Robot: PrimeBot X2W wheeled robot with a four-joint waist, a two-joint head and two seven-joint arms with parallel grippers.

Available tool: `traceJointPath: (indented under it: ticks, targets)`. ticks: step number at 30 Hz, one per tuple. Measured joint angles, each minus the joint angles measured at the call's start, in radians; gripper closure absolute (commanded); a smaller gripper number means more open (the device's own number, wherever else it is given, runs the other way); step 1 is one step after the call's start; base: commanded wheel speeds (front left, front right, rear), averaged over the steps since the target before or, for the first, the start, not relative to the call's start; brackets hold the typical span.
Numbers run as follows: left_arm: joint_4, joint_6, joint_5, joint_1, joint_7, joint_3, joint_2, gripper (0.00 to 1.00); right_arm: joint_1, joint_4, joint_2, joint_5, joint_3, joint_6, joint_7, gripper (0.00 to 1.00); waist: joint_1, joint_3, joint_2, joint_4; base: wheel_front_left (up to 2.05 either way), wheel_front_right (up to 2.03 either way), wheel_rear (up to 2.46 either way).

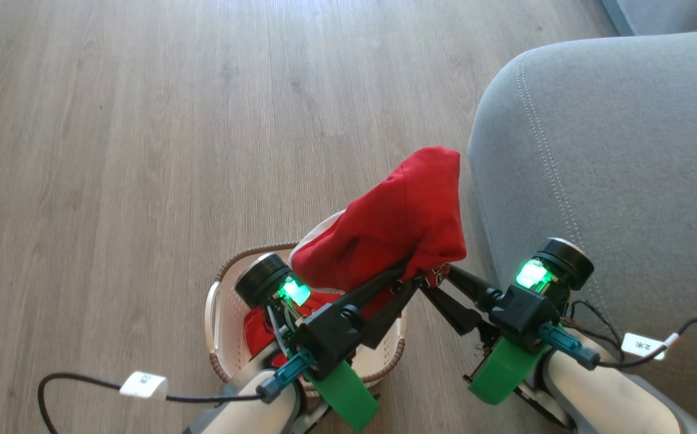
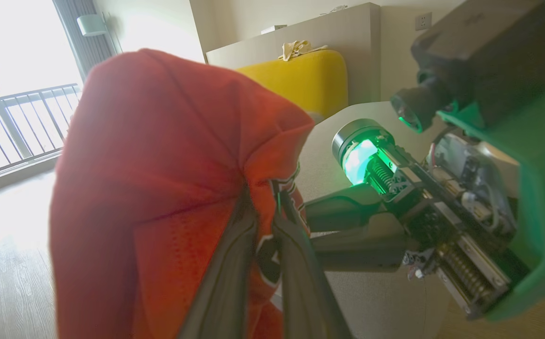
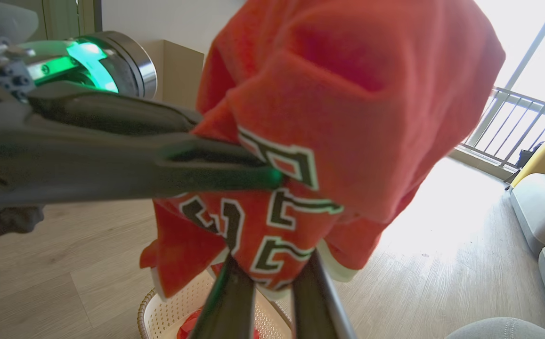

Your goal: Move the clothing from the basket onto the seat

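while the left gripper (image 1: 415, 275) pinches a fold of the lettered garment (image 1: 390, 223) with its fingers all but closed, the right gripper (image 1: 438, 279) meets it tip to tip, its fingers drawn in on the printed hem. the garment hangs bunched above the basket (image 1: 212, 313), its long axis slanting from the rim up toward the seat (image 1: 613, 150) just beside it. another red garment (image 1: 256, 330) lies in the basket.

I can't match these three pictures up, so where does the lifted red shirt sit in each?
Head view: red shirt at centre, bunched above the basket.
Left wrist view: shirt in the left half, pinched in the left fingers.
Right wrist view: shirt at upper centre, lettering towards the camera.
Shared landmark: the wooden floor, in all three.
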Motion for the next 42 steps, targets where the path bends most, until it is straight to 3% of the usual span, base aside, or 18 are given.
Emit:
traceJointPath:
  ticks: [3, 6, 7, 9, 10, 25, 30, 42]
  targets:
    - [-0.001, 0.000, 0.000, 0.000, 0.000, 0.002, 0.000, 1.00, 0.005, -0.001, 0.004, 0.004, -0.006, 0.000, 0.000, 1.00, 0.0000, -0.004, 0.0000, -0.002, 0.00, 0.00, 0.00]
    - [-0.002, 0.000, 0.005, 0.003, 0.000, 0.006, 0.000, 0.55, 0.012, -0.003, 0.006, 0.003, -0.011, 0.000, 0.000, 1.00, 0.0000, -0.008, 0.0000, -0.004, 0.00, 0.00, 0.00]
    - [-0.003, 0.000, 0.006, 0.003, 0.000, 0.006, 0.000, 0.45, 0.013, -0.004, 0.007, 0.003, -0.013, 0.000, 0.000, 1.00, 0.0000, -0.009, 0.0000, -0.005, 0.00, 0.00, 0.00]
    - [-0.011, 0.000, 0.014, 0.004, 0.000, 0.009, -0.002, 0.09, 0.013, -0.008, 0.009, 0.001, -0.026, 0.000, 0.000, 1.00, 0.0000, -0.011, 0.0000, -0.006, 0.00, 0.00, 0.00]
    - [-0.014, 0.000, 0.013, 0.006, 0.000, 0.014, -0.003, 0.00, 0.013, -0.012, 0.012, -0.003, -0.038, 0.000, 0.000, 1.00, 0.0000, -0.011, 0.0000, -0.007, 0.00, 0.00, 0.00]
    - [0.003, 0.001, 0.041, 0.026, 0.001, 0.103, -0.011, 0.00, 0.049, -0.040, 0.064, -0.071, -0.315, 0.000, 0.000, 1.00, 0.0000, -0.005, 0.0000, -0.005, 0.00, 0.00, 0.00]
    - [0.021, 0.023, 0.049, 0.039, 0.001, 0.140, -0.013, 0.00, 0.076, -0.039, 0.078, -0.087, -0.415, 0.000, 0.000, 1.00, 0.0000, -0.008, 0.0000, -0.003, 0.00, 0.00, 0.00]
    - [0.107, 0.026, 0.049, 0.087, 0.001, 0.179, -0.003, 0.00, 0.139, 0.001, 0.160, -0.141, -0.644, 0.000, 0.000, 1.00, 0.0000, -0.004, 0.0000, -0.012, 0.00, 0.00, 0.00]
